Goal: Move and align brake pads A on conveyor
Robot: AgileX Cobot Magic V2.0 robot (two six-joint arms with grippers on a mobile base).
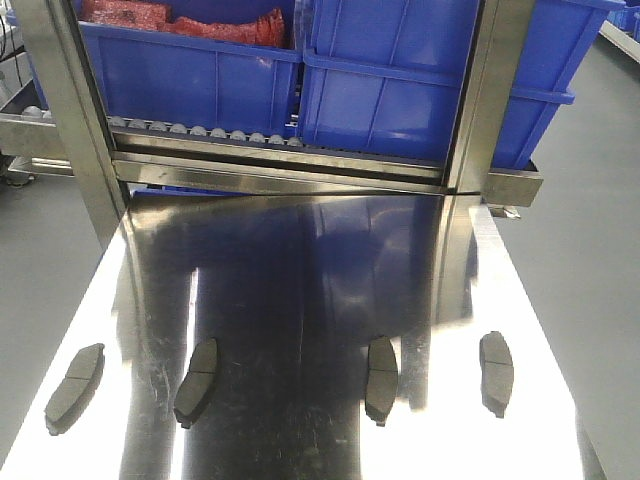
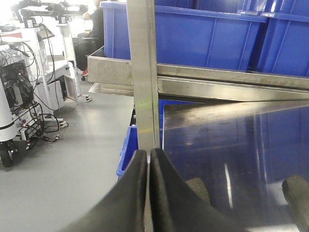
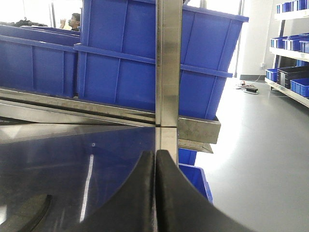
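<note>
Four dark grey brake pads lie in a row on the shiny steel table point(image 1: 320, 270) near its front edge: one at far left point(image 1: 75, 387), one left of centre point(image 1: 197, 382), one right of centre point(image 1: 381, 379), one at right point(image 1: 496, 372). My left gripper point(image 2: 147, 153) is shut and empty, above the table's left edge; one pad point(image 2: 198, 189) lies just right of it and another point(image 2: 297, 195) at the frame's right. My right gripper point(image 3: 155, 154) is shut and empty near the table's right edge, with a pad point(image 3: 29, 212) to its lower left. Neither gripper shows in the front view.
A steel roller rack point(image 1: 280, 170) with blue bins point(image 1: 400, 80) stands across the back of the table, held by steel uprights point(image 1: 70, 110) at left and right point(image 1: 490, 100). More blue bins point(image 2: 128, 150) sit on the floor beside the table.
</note>
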